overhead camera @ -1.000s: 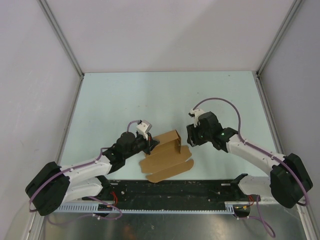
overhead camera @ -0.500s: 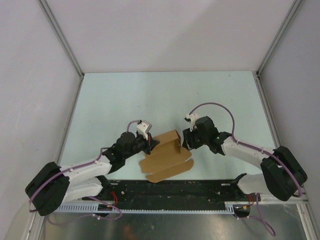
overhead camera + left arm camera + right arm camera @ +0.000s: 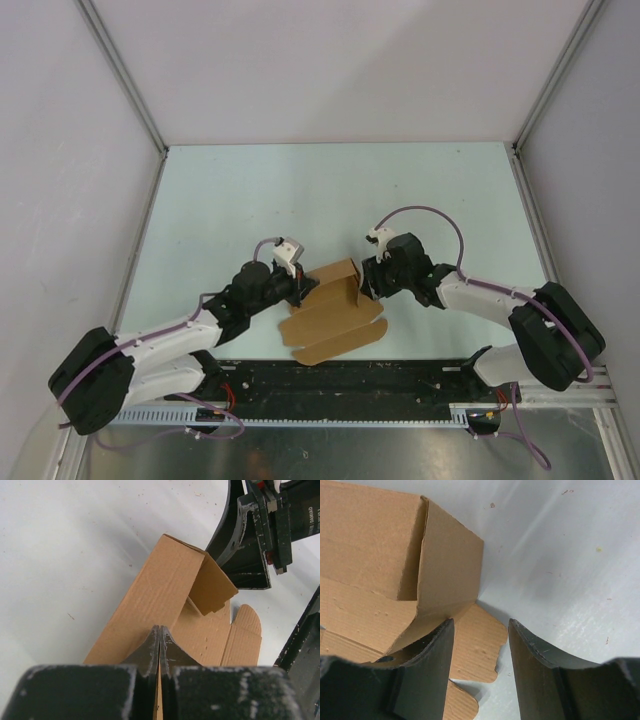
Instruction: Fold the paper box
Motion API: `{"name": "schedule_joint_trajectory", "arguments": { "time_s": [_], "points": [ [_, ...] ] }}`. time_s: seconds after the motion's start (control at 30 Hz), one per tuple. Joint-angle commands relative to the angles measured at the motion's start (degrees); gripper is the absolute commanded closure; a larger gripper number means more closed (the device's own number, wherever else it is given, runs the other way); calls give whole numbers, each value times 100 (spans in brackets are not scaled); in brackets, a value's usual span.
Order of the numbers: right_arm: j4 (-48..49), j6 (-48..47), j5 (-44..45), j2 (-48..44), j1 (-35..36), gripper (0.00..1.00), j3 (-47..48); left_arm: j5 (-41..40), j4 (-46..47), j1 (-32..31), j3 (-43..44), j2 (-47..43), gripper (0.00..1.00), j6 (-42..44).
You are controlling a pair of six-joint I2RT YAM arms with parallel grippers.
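The paper box (image 3: 335,312) is a brown cardboard sheet lying near the table's front edge, partly folded. One long wall (image 3: 160,587) stands up and a small end flap (image 3: 212,582) is bent inward. My left gripper (image 3: 303,290) is shut on nothing just above the near end of that raised wall, and its fingertips meet with nothing between them. My right gripper (image 3: 368,283) is open at the box's right end. In the right wrist view its fingers (image 3: 481,625) straddle a flat tab (image 3: 477,647), and the left finger touches the upright end flap (image 3: 447,570).
The pale table (image 3: 300,200) stretches behind the box, with white walls on three sides. A black rail (image 3: 350,375) runs along the near edge between the arm bases. Rounded flat flaps (image 3: 345,342) of the sheet lie toward the rail.
My right gripper has moved left, up to the box's right end, and stays open. The left gripper stays shut on nothing and has not moved.
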Motion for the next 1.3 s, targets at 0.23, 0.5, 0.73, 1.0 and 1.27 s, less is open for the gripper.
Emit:
{"name": "schedule_joint_trajectory", "arguments": {
  "time_s": [0.23, 0.5, 0.73, 1.0, 1.27],
  "points": [
    [339, 24, -57, 111, 28, 47, -24, -30, -342, -18, 586, -316, 100, 280],
    [471, -11, -101, 155, 37, 47, -42, -373, -545, -18, 973, -80, 100, 570],
    [559, -107, -145, 76, 54, 47, -85, -426, -536, 0, 1237, 615, 100, 694],
    [664, -292, -171, -3, 72, 47, -112, -479, -510, -9, 1343, 984, 100, 773],
    [954, -520, -364, -38, 81, 47, -217, -496, -475, -9, 1343, 1142, 100, 790]
  ]
}}
